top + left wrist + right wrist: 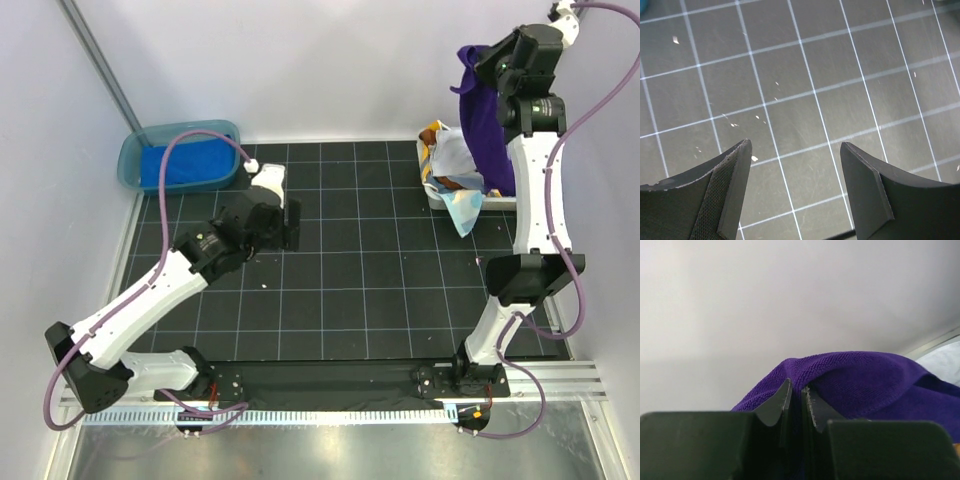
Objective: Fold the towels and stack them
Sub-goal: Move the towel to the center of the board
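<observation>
Grips a fold of the deep purple towel [865, 375] in the right gripper [796, 390], jaws pinched nearly together, dangling it above the white basket [497, 201] at the black grid mat's [360, 290] far right corner. Holds a light blue towel [460, 155] in that basket. Poises the left gripper [795, 150] wide apart, empty, over the mat's left half. Stores a royal blue towel [185, 165] inside the teal tub [132, 172] beyond the mat's far left corner.

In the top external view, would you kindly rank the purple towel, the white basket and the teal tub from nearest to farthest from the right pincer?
1. purple towel, gripped in the right pincer itself.
2. white basket, right side, under the hanging towel.
3. teal tub, far-left corner.
</observation>
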You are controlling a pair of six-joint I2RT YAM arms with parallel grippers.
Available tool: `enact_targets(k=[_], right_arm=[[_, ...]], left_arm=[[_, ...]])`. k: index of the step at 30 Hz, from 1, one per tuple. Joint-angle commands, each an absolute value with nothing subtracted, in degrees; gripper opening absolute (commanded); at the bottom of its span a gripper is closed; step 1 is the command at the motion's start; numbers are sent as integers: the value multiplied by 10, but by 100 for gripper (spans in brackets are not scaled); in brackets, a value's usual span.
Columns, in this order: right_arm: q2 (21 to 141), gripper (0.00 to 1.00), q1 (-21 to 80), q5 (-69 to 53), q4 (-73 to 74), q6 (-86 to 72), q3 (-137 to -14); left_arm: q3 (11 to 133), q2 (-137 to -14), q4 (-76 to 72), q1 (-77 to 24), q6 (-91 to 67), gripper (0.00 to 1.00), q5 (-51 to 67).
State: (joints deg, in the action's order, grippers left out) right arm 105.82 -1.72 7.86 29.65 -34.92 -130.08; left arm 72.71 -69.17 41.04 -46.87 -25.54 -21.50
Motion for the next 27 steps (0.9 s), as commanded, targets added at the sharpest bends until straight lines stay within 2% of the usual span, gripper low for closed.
enact_targets(k=[1, 6, 9, 15, 18, 21, 22, 27], right_arm=[[1014, 1, 30, 32, 323, -354, -1347], [1000, 1, 146, 52, 357, -320, -1361], [973, 1, 191, 54, 351, -315, -1325], [869, 1, 330, 98, 278, -298, -1090], [785, 1, 401, 119, 212, -323, -868], [716, 1, 480, 131, 168, -353, -714], [711, 1, 481, 132, 161, -360, -686], [695, 1, 634, 191, 142, -407, -549]], left_arm=[[764, -690, 420, -438, -267, 75, -216], [778, -690, 429, -351, -284, 75, -176], [787, -694, 437, -320, -288, 75, -173], [781, -695, 428, -266, -316, 75, -168], [770, -705, 415, -258, -336, 75, -157], [752, -729, 401, -258, -354, 74, -136], [745, -733, 395, -258, -354, 74, -136], [704, -757, 356, -258, -370, 73, -96]])
